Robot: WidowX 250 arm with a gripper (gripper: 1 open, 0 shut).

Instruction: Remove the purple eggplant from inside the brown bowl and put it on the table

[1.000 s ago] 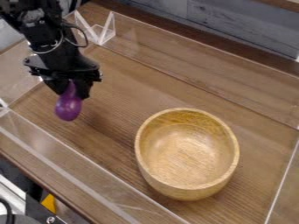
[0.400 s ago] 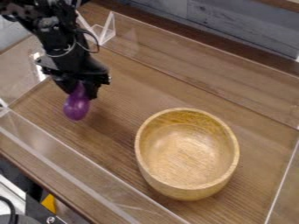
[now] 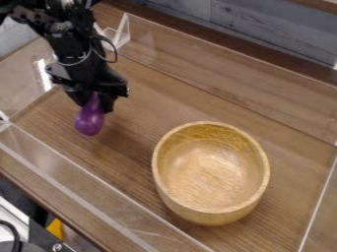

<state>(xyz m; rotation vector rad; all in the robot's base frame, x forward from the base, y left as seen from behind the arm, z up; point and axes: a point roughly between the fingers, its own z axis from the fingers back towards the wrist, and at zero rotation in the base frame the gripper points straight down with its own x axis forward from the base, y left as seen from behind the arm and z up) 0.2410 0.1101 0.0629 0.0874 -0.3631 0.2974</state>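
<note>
The gripper (image 3: 91,101) points steeply down at the left of the table (image 3: 198,94), its fingers clamped tight on the upper end of the purple eggplant (image 3: 90,120) — the bulbous end hangs below them, low over the wood. The brown bowl (image 3: 211,172) sits well apart to the right — its inside shows only bare grain.

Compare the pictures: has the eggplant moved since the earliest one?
Yes. The eggplant, held in the shut gripper, has shifted slightly right and down in the picture, closer to the bowl, which stayed put.
</note>
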